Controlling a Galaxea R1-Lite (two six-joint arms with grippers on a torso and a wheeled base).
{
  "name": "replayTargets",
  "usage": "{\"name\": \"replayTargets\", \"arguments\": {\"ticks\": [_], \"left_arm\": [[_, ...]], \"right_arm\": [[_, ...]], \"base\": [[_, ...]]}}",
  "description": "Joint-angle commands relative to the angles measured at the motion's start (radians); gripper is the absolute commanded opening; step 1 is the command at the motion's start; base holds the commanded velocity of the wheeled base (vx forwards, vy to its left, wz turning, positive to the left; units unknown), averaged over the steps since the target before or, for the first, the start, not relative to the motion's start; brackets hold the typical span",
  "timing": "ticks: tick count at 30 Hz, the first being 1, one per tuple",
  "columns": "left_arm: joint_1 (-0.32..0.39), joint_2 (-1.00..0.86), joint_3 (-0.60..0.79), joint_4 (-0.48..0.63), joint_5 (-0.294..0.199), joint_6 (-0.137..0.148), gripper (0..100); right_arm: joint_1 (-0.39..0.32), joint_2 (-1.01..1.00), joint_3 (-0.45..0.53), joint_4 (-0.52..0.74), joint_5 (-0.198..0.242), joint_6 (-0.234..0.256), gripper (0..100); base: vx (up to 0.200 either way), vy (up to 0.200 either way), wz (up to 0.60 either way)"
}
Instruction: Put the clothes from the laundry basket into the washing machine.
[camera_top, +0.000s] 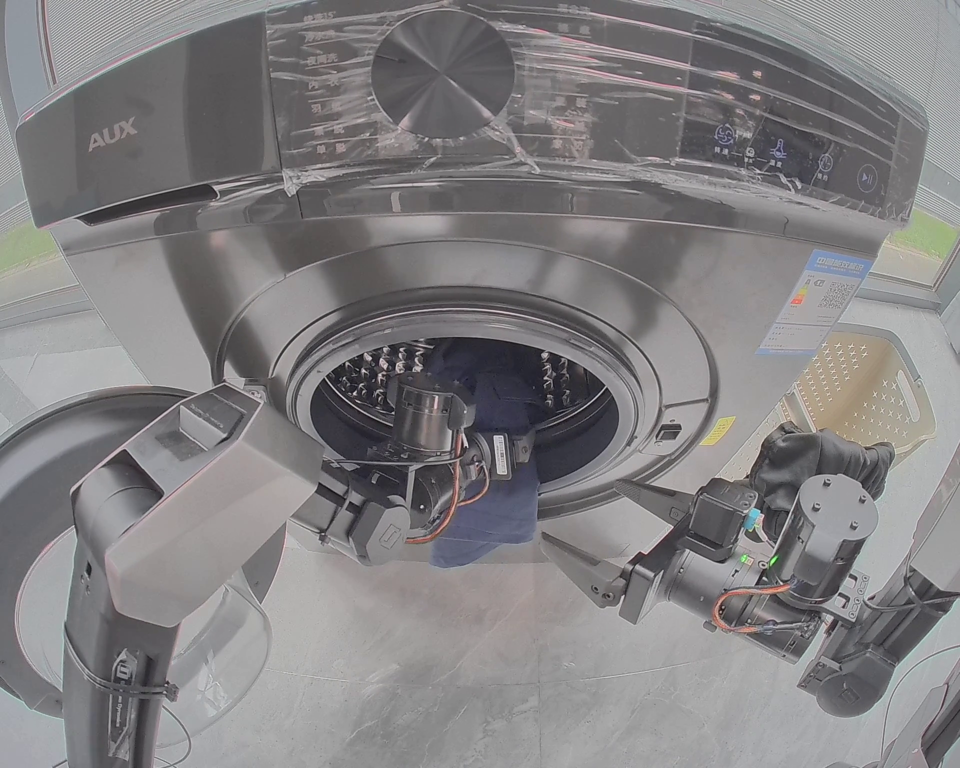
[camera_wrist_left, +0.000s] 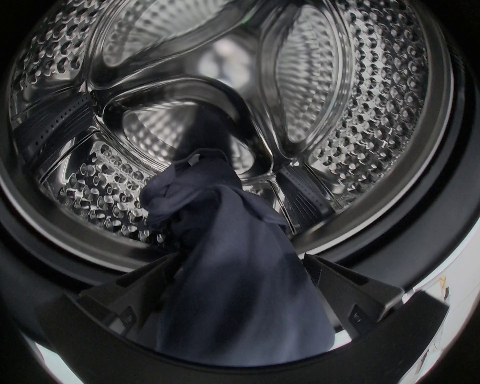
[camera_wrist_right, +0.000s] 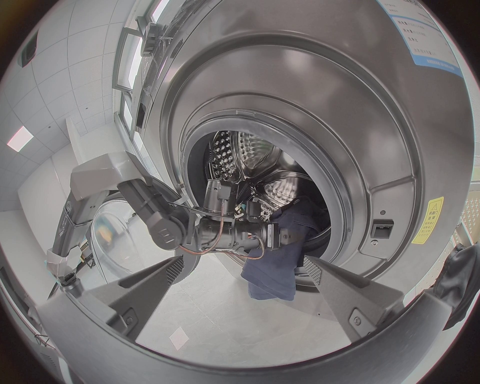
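1. Pale grey tiled floor (camera_top: 480, 680) here. The washing machine (camera_top: 480, 250) is right in front of us, with its door (camera_top: 60, 560) swung open on the left.
2. The steel drum (camera_wrist_left: 310, 75) holds one end of a dark blue garment (camera_wrist_left: 235, 280), and the rest hangs out over the lip. A cream laundry basket (camera_top: 870, 390) stands to the machine's right, with dark clothes (camera_top: 815, 455) bunched at its near edge.
3. Our left gripper (camera_wrist_left: 240, 260) sits at the drum mouth with its fingers spread wide. The garment runs between them, not pinched. Our right gripper (camera_top: 582, 513) hangs just outside the opening, wide open with nothing in it.
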Motion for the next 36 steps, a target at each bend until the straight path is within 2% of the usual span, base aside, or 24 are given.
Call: {"name": "replayTargets", "arguments": {"ticks": [1,4,5,10,15,17,18,21,25,31,32,36], "left_arm": [[-0.017,-0.071,0.078,0.027,-0.011,0.002,100],[-0.016,-0.051,0.084,0.019,-0.014,0.004,100],[-0.016,-0.037,0.085,0.015,-0.014,0.007,0],[-0.011,0.001,0.073,0.011,-0.014,0.013,0],[-0.002,0.02,0.032,-0.007,-0.014,0.007,0],[0.0,0.023,-0.01,-0.018,-0.016,-0.004,0],[0.01,0.046,-0.102,-0.041,-0.005,-0.053,0],[0.017,0.061,-0.163,-0.058,0.001,-0.079,0],[0.036,0.075,-0.217,-0.081,0.009,-0.085,0],[0.036,0.07,-0.198,-0.113,0.009,-0.082,0],[0.035,0.069,-0.194,-0.108,0.009,-0.084,100],[0.021,0.027,-0.136,-0.079,0.009,-0.085,100]], "right_arm": [[0.001,0.0,0.001,0.0,0.0,0.0,100],[0.001,-0.001,-0.001,0.0,0.0,0.0,100],[0.001,-0.004,-0.001,0.0,0.0,0.0,100],[-0.002,-0.006,-0.001,0.0,0.0,0.0,100],[-0.001,0.0,-0.001,0.0,0.0,0.0,100],[-0.002,-0.001,-0.001,0.0,0.0,0.0,100],[-0.002,-0.001,-0.004,0.0,0.0,0.0,100],[-0.002,-0.001,-0.004,0.0,0.0,0.0,100],[-0.002,-0.001,-0.005,0.0,0.0,0.0,100],[-0.002,0.0,-0.005,0.0,0.0,0.0,100],[-0.002,-0.001,-0.005,0.0,0.0,0.0,100],[-0.002,0.0,-0.005,0.0,0.0,0.0,100]], "base": [[0.0,0.0,0.0],[0.0,0.0,0.0],[0.0,0.0,0.0],[0.0,0.0,0.0],[0.0,0.0,0.0],[0.0,0.0,0.0],[0.0,0.0,0.0],[0.0,0.0,0.0],[0.0,0.0,0.0],[0.0,0.0,0.0],[0.0,0.0,0.0],[0.0,0.0,0.0]]}}
